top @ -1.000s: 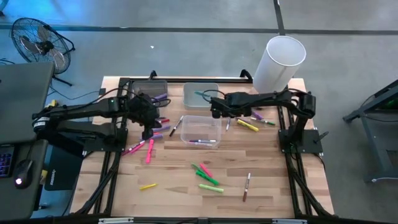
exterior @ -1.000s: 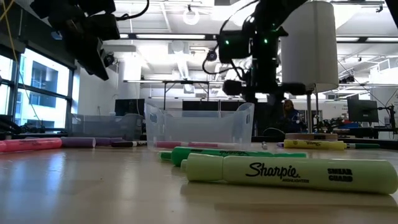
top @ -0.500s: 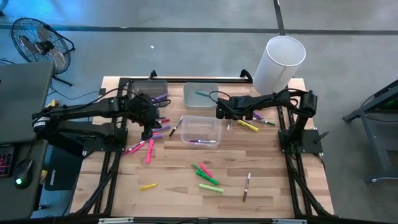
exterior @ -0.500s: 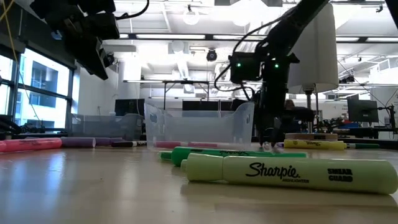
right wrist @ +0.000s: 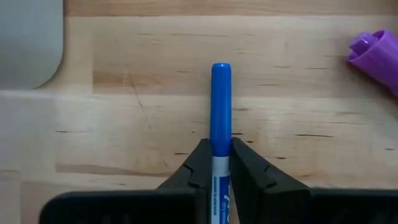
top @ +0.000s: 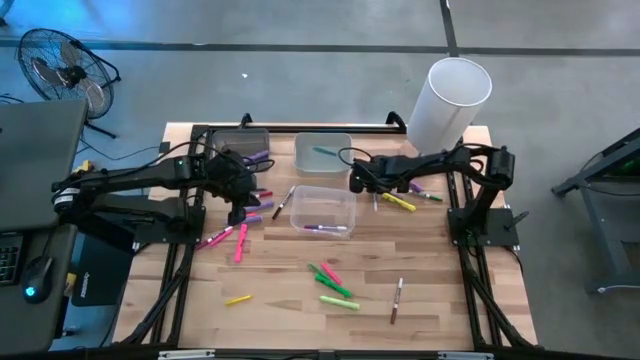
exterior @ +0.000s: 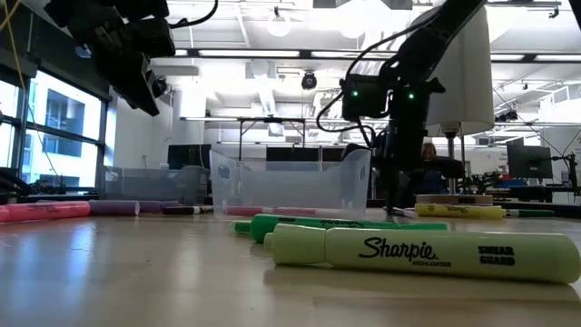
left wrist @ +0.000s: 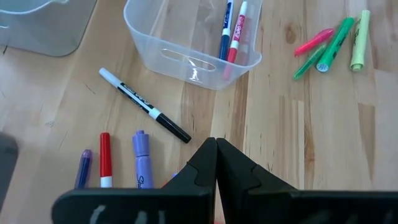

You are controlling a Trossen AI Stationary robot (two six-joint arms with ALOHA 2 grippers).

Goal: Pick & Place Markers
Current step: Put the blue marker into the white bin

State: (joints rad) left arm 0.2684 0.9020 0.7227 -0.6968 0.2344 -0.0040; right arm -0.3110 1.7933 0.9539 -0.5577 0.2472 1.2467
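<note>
Two arms over the table (top: 200,300), taken L to R. Left gripper (left wrist: 216,149) hangs near 9 o'clock of the board, fingers pressed shut on nothing, above loose markers: a purple one (left wrist: 142,158), a red one (left wrist: 105,158), and a white-barrelled black-capped pen (left wrist: 145,106). At centre the clear bin (top: 323,210) already holds a couple of pens. Toward 6 o'clock lie green markers (top: 335,285) and a pink one beside them. Right gripper (right wrist: 221,163), just off the bin's 3 o'clock side, is clamped on the blue-capped marker (right wrist: 221,99), pinching the white barrel right below the cap; pen lies flat on the wood.

Handling, my guess: light, stiff plastic, smooth and round, so it may roll or twist in the fingers. Mid-barrel is the best hold; a grip this near the cap end could let the tail droop.

Writing: the pale green highlighter (exterior: 427,254) up close in the low view reads "Sharpie", then "SMEAR GUARD". The barrel print on the blue pen is too small to read.
</note>
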